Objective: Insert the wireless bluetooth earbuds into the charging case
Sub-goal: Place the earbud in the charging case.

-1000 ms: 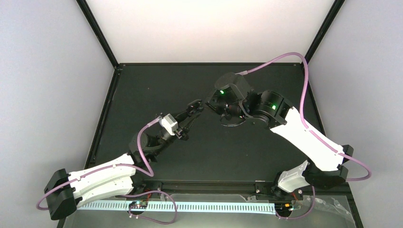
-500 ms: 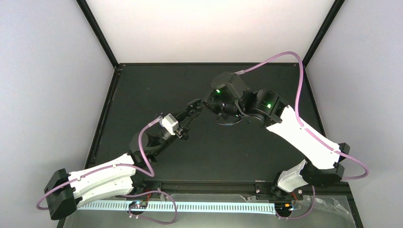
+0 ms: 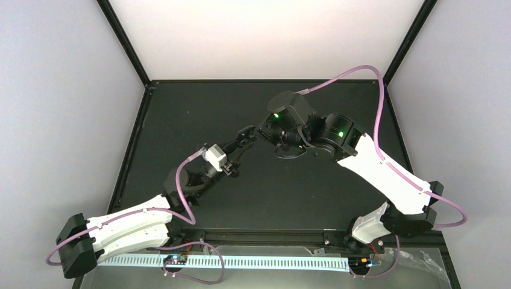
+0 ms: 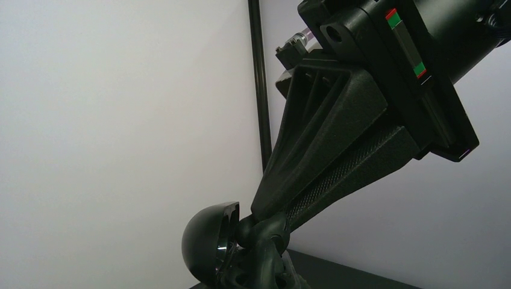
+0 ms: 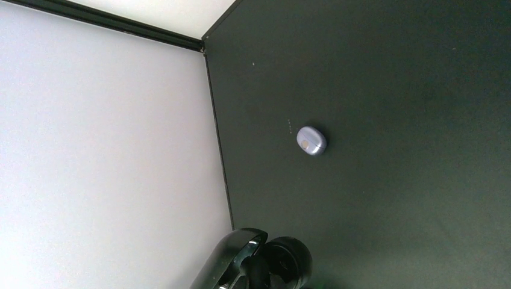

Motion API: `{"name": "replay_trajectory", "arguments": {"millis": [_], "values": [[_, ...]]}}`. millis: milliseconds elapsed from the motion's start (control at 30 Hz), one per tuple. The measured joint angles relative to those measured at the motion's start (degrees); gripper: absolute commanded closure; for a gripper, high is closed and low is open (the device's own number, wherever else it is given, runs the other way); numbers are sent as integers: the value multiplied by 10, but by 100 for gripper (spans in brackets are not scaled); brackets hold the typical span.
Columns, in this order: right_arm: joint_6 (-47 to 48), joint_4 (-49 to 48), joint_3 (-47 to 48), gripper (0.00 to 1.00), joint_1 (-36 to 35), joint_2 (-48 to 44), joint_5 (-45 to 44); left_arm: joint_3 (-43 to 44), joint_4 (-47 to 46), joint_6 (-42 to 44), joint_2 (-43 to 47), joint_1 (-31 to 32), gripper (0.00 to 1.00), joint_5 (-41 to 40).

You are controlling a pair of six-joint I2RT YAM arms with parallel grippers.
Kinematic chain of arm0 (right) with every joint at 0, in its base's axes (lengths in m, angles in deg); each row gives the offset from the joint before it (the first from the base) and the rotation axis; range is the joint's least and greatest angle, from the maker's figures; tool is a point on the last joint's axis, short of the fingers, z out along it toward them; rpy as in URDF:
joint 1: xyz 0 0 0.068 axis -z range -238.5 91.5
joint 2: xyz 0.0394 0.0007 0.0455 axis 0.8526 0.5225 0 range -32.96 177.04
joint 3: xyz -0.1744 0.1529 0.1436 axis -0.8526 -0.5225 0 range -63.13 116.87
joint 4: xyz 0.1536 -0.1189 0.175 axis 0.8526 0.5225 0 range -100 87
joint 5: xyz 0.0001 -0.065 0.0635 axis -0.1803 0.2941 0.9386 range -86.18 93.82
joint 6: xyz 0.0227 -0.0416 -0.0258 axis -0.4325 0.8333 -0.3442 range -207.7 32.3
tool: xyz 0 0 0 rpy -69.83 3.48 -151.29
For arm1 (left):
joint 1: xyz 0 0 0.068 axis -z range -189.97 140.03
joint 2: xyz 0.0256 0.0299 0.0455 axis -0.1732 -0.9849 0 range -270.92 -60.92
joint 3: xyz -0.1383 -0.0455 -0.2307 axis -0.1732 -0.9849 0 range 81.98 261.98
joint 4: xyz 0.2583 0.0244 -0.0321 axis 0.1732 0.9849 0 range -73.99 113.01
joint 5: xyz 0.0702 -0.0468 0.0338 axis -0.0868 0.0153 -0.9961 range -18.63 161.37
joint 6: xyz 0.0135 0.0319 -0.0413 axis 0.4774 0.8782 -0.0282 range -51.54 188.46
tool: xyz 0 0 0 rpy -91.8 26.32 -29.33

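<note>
Seen from above, the left hand (image 3: pixel 247 133) and the right hand (image 3: pixel 269 128) sit tip to tip over the middle of the worktop (image 3: pixel 181 108). It is black on black there, so I cannot tell whether either is spread or pinching. The left wrist view shows a glossy black charging case (image 4: pixel 208 250), cut off by the lower edge, at the tips of the right hand's fingers (image 4: pixel 343 174). Only the right wrist view shows the purple-and-white earbud (image 5: pixel 311 139). It lies on bare worktop, well apart from the case, which is cropped at the bottom edge there.
</note>
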Motion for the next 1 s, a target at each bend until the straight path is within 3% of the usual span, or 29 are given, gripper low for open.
{"name": "replay_trajectory", "arguments": {"millis": [1000], "values": [[3, -17, -20, 85, 0, -13, 5, 0, -2, -9, -3, 0, 98, -11]]}}
